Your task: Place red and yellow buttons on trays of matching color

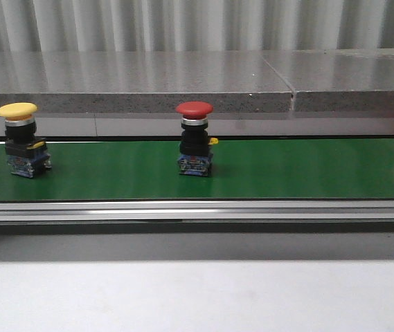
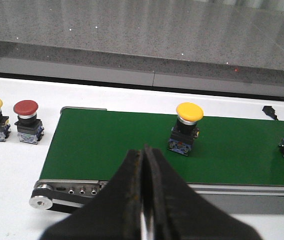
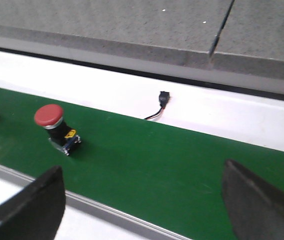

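Two mushroom-head buttons wait on the belt, and neither arm has taken one.

Nearest me, the left gripper point(image 2: 144, 200) hangs with its black fingers pressed together and nothing between them, while the right gripper point(image 3: 142, 200) is spread wide and empty over the near edge of the green conveyor belt point(image 1: 307, 169). On that belt the yellow-capped push button with a black body and blue base point(image 1: 22, 142) stands upright at the left, and the red-capped push button of the same build point(image 1: 195, 140) stands upright near the middle, well apart from it. No trays show in any view, so picking looks like the step ahead: I'd guess the right arm must come down around the red one. Beyond runs a grey speckled stone ledge point(image 1: 148, 76). I can read no writing or brand anywhere.
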